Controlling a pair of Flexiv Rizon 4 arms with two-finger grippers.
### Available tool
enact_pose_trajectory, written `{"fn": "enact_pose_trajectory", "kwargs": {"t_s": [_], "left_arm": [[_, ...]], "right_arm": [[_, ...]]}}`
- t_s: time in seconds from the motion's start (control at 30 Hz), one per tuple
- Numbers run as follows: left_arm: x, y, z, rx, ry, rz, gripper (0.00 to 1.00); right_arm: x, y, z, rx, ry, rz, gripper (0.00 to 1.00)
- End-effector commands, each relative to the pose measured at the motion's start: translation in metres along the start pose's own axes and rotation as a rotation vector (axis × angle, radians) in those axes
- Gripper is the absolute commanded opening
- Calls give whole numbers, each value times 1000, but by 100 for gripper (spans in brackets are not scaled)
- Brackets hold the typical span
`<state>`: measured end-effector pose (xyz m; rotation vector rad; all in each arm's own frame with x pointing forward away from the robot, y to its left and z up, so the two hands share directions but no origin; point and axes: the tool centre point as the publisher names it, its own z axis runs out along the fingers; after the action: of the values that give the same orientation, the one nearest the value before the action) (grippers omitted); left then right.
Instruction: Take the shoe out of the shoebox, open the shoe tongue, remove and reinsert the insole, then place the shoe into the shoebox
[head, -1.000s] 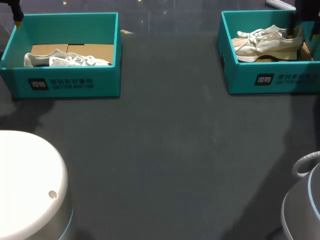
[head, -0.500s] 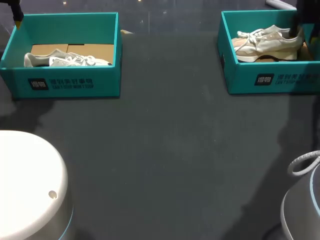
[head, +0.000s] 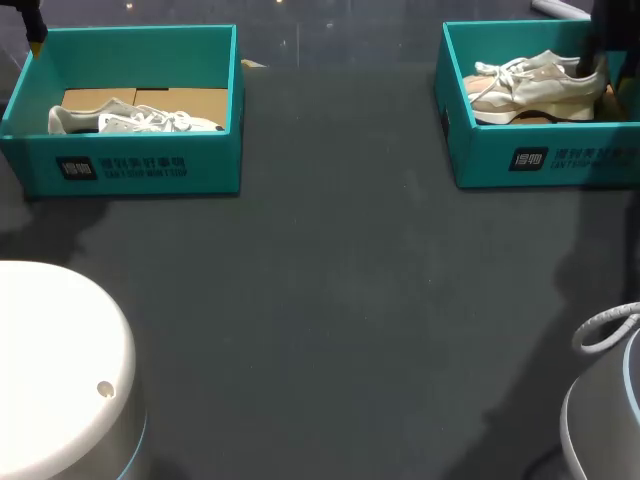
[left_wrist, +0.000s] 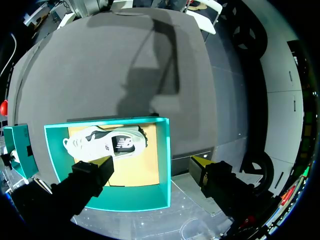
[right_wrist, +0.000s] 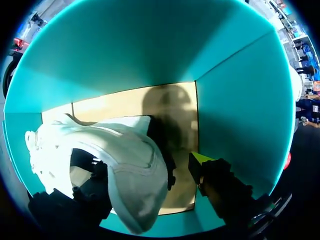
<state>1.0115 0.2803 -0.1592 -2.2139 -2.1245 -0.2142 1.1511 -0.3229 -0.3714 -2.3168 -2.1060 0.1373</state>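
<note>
little has moved in the last second: the shoe (head: 535, 85) has stayed put in its box (head: 540, 160), and the dark finger of the right arm at its heel has gone a touch nearer the right wall. nothing else on the table (head: 330, 280) has changed, and the left arm has kept its place.

the shoe sits upright on the cardboard floor of the right-hand box, toe toward the middle of the table, heel toward the right wall. the right gripper (right_wrist: 145, 167) is down inside the box with its fingers spread wide around the heel. one finger sits at the shoe's opening, and the yellow tip of the other stands just off the back of the heel, with a strip of cardboard showing between them, so the shoe is not yet gripped.

this looks like the first step, taking the shoe out of the box. the next move calls for closing the fingers on the heel collar, then lifting straight up. the outer finger is near the box wall, so there is little room to drift sideways.

the left gripper (left_wrist: 150, 167) hangs released above the other box (head: 130, 165), holding nothing. a second shoe (head: 130, 120) lies in that box, untouched.
</note>
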Motion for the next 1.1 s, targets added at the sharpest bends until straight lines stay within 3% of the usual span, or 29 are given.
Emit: {"fn": "enact_pose_trajectory", "kwargs": {"t_s": [0.03,0.37,0.63,0.9,0.93,0.97,1.1], "left_arm": [[1,0,0,0,1,2,100],[1,0,0,0,1,2,100],[1,0,0,0,1,2,100],[1,0,0,0,1,2,100],[1,0,0,0,1,2,100],[1,0,0,0,1,2,100],[1,0,0,0,1,2,100]], "right_arm": [[0,-3,-3,-14,0,-5,71],[2,-8,-2,-25,7,-21,72],[4,-12,-2,-31,4,-33,61],[7,-16,-1,-29,-3,-35,36],[7,-17,-1,-29,-7,-33,23],[8,-17,-1,-30,-12,-32,0],[10,-19,-2,-34,-18,-28,0]]}}
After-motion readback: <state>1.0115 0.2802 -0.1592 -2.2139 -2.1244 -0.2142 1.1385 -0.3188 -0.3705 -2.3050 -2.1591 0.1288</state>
